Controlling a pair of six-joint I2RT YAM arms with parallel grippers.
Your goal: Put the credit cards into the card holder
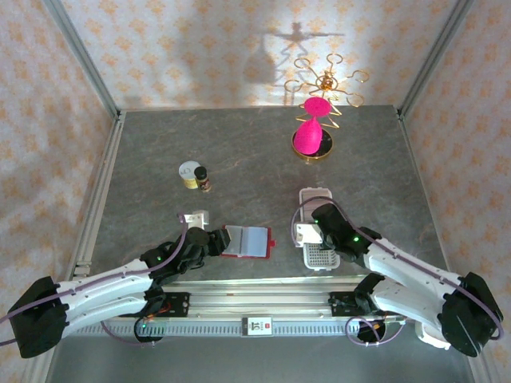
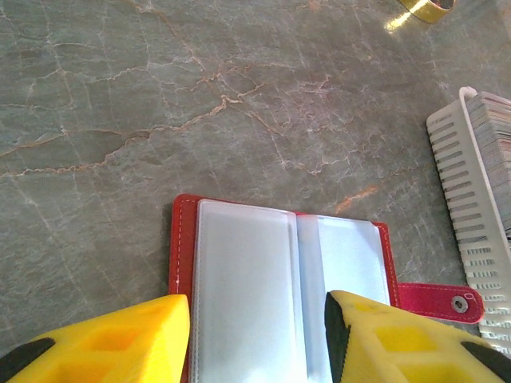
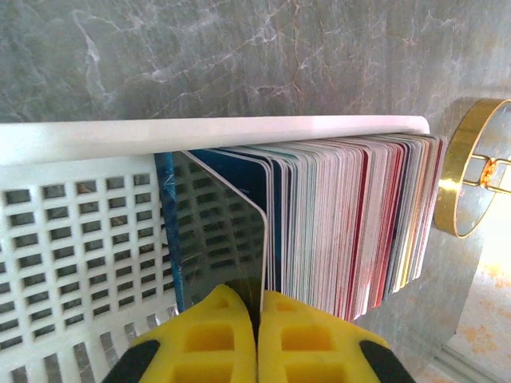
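Now right tool point(image 3: 257, 309) clamps a grey card point(image 3: 217, 239); left tool point(image 2: 257, 319) gapes astride the card holder point(image 2: 247, 267).

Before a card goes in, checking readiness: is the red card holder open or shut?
Open: the red card holder lies spread flat, clear sleeves up, snap tab unfastened.
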